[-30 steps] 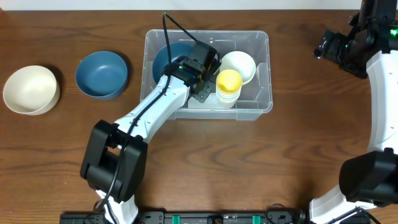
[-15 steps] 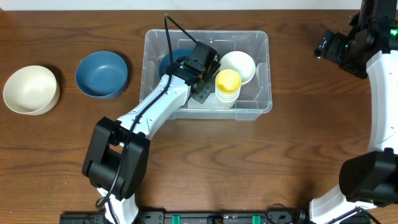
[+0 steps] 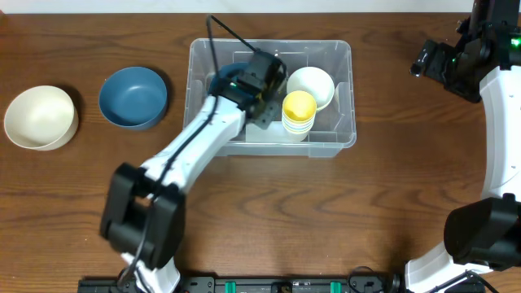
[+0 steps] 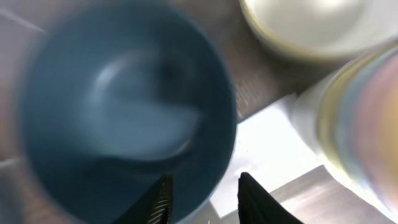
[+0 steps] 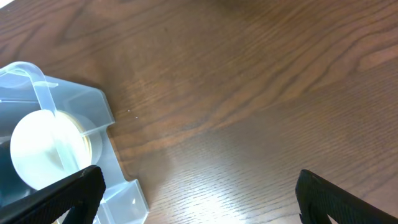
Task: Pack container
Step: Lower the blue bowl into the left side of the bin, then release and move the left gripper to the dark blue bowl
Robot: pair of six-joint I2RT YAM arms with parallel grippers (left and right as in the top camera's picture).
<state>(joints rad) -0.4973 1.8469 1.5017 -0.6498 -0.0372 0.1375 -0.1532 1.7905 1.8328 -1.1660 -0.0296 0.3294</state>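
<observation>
Brown wooden table is occupied at its far middle by the container, inside which the left hand is rising, narrowly parted, from a blue bowl it has let go. Far right, the right hand is spread wide above the table.
</observation>
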